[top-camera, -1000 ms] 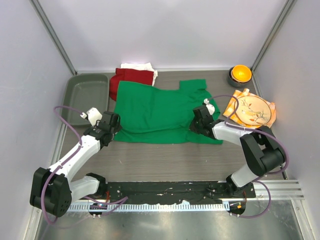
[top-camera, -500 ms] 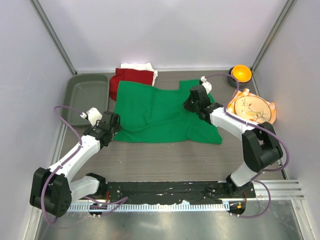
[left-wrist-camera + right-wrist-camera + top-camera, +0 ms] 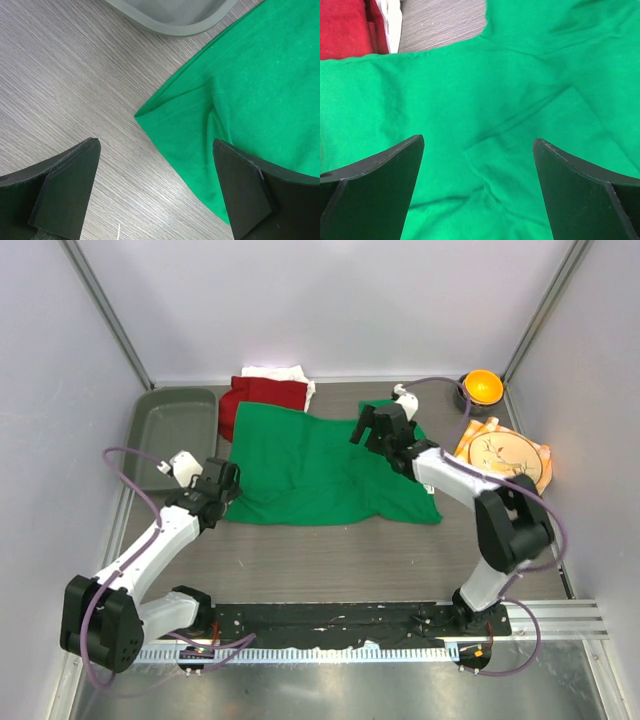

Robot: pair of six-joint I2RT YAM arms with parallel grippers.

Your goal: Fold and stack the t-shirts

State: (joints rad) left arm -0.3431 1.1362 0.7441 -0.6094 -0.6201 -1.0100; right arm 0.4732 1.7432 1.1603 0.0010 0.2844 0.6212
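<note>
A bright green t-shirt (image 3: 310, 465) lies spread flat in the middle of the table, with wrinkles near its right side. Behind it, a folded dark red t-shirt (image 3: 262, 400) rests on a white one (image 3: 275, 371). My left gripper (image 3: 228, 482) is open just over the green shirt's near left corner (image 3: 145, 114), with green cloth and bare table between its fingers (image 3: 70, 175). My right gripper (image 3: 368, 426) hovers open above the shirt's back right area. In the right wrist view only green cloth (image 3: 470, 85) lies under that gripper (image 3: 479, 141), and the red shirt (image 3: 345, 25) shows at top left.
A grey-green tray (image 3: 175, 430) sits at the back left, its rim (image 3: 175, 27) close to the shirt's corner. At the right, a patterned plate (image 3: 505, 458) rests on an orange checked napkin (image 3: 478, 430). An orange bowl (image 3: 480, 387) stands behind them. Walls close in three sides.
My right gripper moved back and left across the green shirt, from near its front right edge, and opened, letting go of the cloth. The left arm barely moved.
</note>
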